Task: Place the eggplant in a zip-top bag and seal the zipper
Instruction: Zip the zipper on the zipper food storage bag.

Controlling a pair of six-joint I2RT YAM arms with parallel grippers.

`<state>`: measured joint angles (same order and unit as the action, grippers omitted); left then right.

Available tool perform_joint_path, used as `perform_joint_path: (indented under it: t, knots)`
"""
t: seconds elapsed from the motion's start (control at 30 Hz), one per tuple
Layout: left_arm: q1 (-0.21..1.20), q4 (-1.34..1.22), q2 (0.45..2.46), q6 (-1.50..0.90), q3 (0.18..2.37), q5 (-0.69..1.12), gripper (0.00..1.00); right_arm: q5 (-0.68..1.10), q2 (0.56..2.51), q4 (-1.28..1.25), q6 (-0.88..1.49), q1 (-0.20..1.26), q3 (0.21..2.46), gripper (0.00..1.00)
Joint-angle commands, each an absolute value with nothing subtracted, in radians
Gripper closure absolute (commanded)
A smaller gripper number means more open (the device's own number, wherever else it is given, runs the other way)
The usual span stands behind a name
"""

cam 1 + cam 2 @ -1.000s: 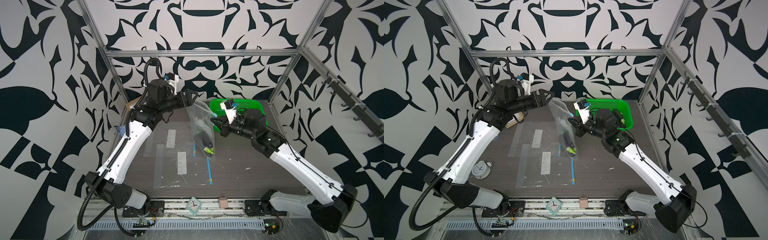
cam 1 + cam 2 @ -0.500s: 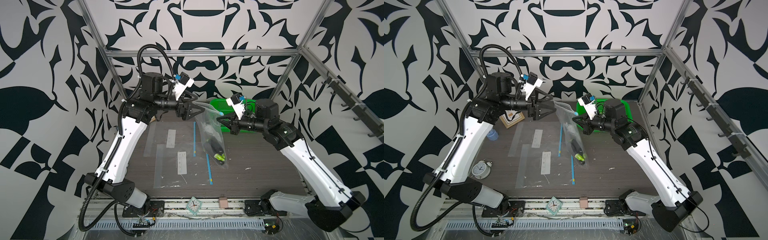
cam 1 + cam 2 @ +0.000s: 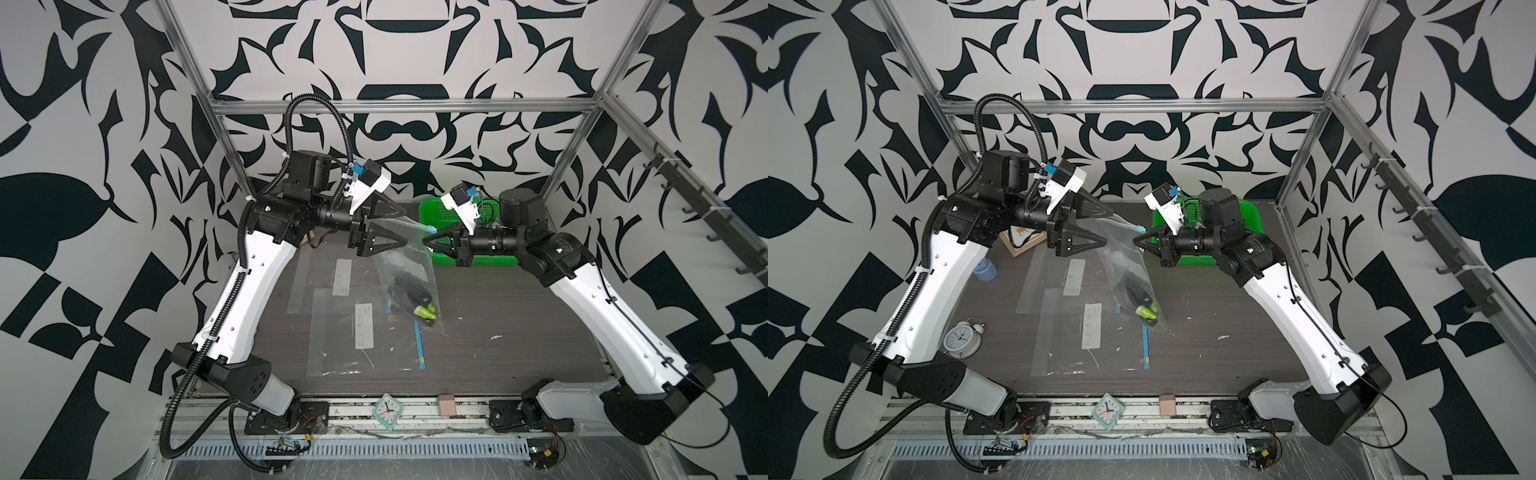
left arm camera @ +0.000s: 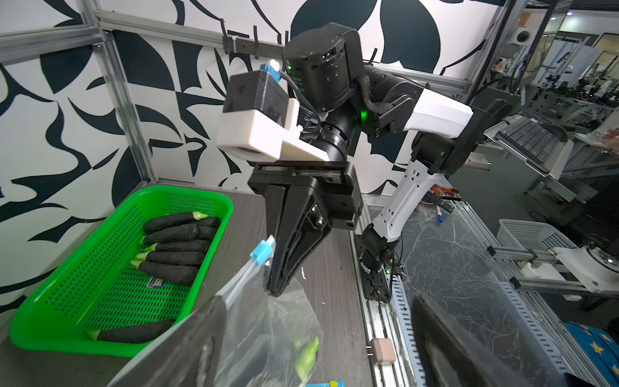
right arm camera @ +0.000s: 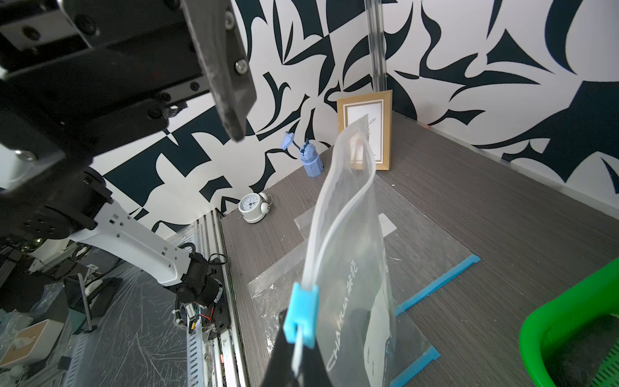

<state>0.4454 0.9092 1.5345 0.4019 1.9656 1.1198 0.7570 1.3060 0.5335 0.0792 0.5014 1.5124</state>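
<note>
Above the dark counter (image 3: pixel 519 332), the clear zip-top bag (image 3: pixel 401 253) hangs in the air with its top edge running roughly level between the two arms. Whether its bottom touches the counter cannot be told. Packing looks done, and sealing is the step in hand.

The right claw (image 3: pixel 424 240) is pinched tight on the top corner nearest it and carries the bag alone. The left claw (image 3: pixel 407 230) stands wide around the opposite end of the top edge, and the right wrist view shows it clear of the plastic.

The eggplant (image 3: pixel 409 293) lies low inside the bag. Its long axis is slanted, with the dark body uppermost and the green stem end pointing down toward the counter's front.

The blue slider (image 5: pixel 300 313) sits at the right claw's end of the zipper. The two tracks beyond it look parted, so the mouth reads as unsealed. The next move likely calls for the left claw to close on the free corner and hold the edge taut, so the slider can be drawn along its full length.
</note>
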Motion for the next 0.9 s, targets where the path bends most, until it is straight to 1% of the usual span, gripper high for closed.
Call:
perform_joint_path:
  t: [0.0, 0.2, 0.43, 0.57, 0.63, 0.77, 0.87]
  knots:
    - [0.463, 0.989, 1.555, 0.484, 1.985, 1.151, 0.11, 0.814, 1.31, 0.497, 0.097, 0.503, 1.562, 1.0]
    - [0.465, 0.986, 1.596, 0.496, 2.008, 1.108, 0.09, 0.818, 1.35, 0.518, 0.083, 0.542, 1.588, 1.0]
    - [0.465, 1.066, 1.666, 0.567, 2.07, 1.07, 0.09, 0.8, 1.374, 0.543, 0.062, 0.572, 1.6, 1.0]
    - [0.465, 1.157, 1.708, 0.627, 2.113, 1.065, 0.14, 0.788, 1.382, 0.548, 0.054, 0.576, 1.603, 1.0]
    - [0.464, 1.206, 1.73, 0.658, 2.136, 1.061, 0.21, 0.787, 1.385, 0.552, 0.05, 0.576, 1.606, 1.0]
    - [0.464, 1.251, 1.757, 0.683, 2.158, 1.043, 0.31, 0.773, 1.39, 0.56, 0.043, 0.577, 1.612, 1.0]
    - [0.465, 1.273, 1.768, 0.699, 2.167, 1.038, 0.34, 0.769, 1.393, 0.56, 0.043, 0.577, 1.61, 1.0]
